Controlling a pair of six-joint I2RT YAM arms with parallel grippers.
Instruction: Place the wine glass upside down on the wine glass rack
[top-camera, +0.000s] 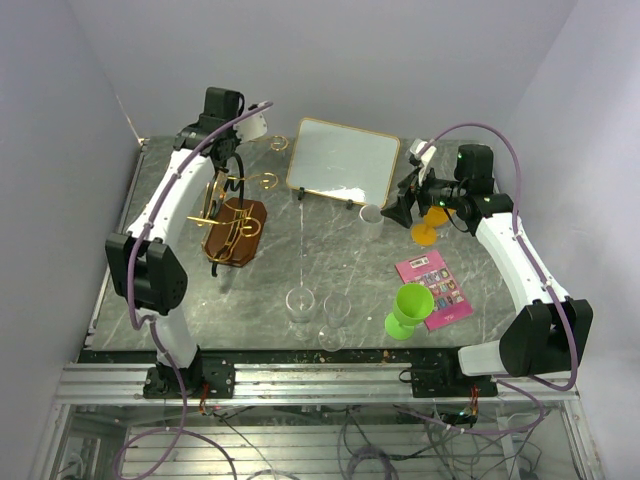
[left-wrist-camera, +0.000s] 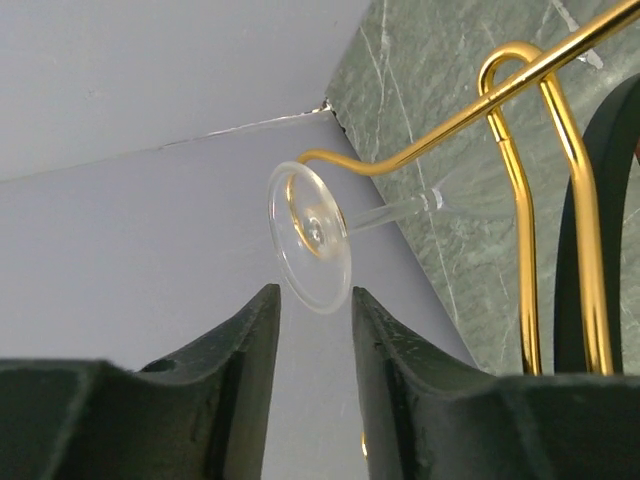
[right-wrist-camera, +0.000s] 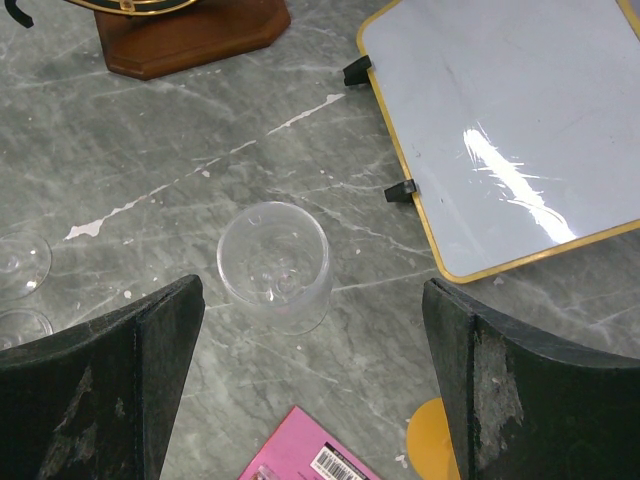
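Risk: the left gripper (left-wrist-camera: 312, 296), jaws parted either side of the wine glass (left-wrist-camera: 310, 235) foot hung mid-frame on the wine glass rack (left-wrist-camera: 440, 125), may snag and unseat it if withdrawn crooked; right gripper (right-wrist-camera: 312, 292) wide apart, empty.

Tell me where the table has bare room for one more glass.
The middle is bare: between the rack's wooden base, the white board and the two clear glasses in front. The right side is crowded: orange glass, pink booklet, green cup.
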